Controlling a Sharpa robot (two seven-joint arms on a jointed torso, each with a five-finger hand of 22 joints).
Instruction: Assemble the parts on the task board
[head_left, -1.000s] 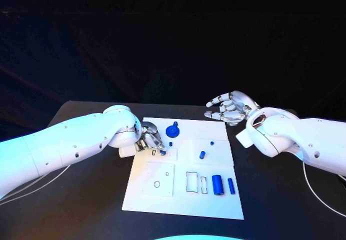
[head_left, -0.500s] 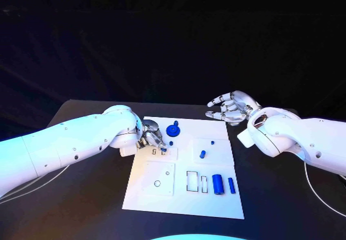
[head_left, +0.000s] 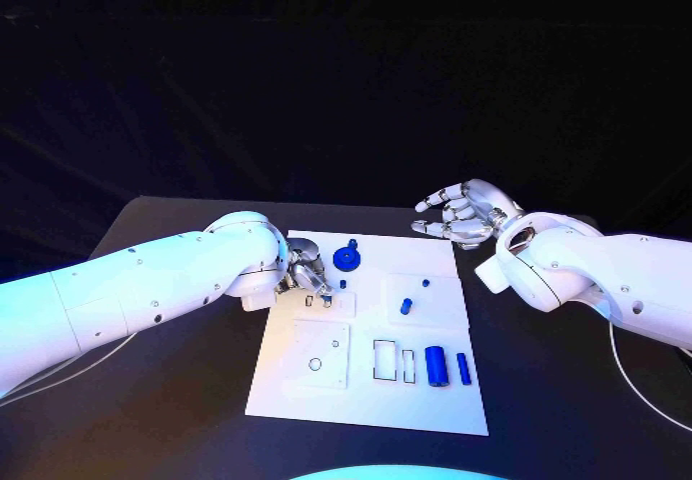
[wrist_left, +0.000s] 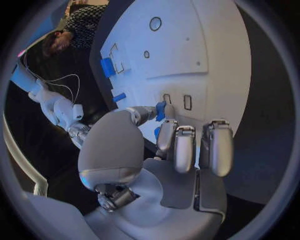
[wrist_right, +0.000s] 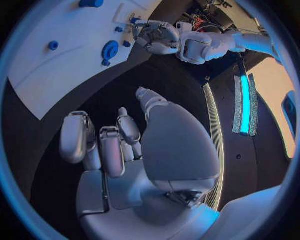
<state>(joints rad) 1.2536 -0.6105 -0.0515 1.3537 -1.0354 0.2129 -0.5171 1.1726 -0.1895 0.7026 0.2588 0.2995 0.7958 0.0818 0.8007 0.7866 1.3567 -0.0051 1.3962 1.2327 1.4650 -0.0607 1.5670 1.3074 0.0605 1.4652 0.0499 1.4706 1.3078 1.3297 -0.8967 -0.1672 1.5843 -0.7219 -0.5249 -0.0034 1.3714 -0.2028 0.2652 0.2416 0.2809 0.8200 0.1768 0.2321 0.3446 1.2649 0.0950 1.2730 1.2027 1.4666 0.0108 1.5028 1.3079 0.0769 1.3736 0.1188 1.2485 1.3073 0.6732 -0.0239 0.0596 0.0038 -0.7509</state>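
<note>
1. At the centre of the head view, on the black surface, I see the white task board lying flat between the two arms.
2. My left hand sits over the board's upper-left part; the wrist view shows a small blue part pinched between thumb and a fingertip, just above two small rectangular slots, the other fingers curled beside it.
3. My right hand hovers at the upper right of the frame, off the board's far corner, fingers loosely bent, apart, holding nothing.
4. A round blue knob-like part stands near the board's top edge, just right of the left hand.
5. A small blue peg lies mid-board; a larger blue cylinder and a slim blue bar lie side by side at lower right, beside a rectangular recess.
</note>
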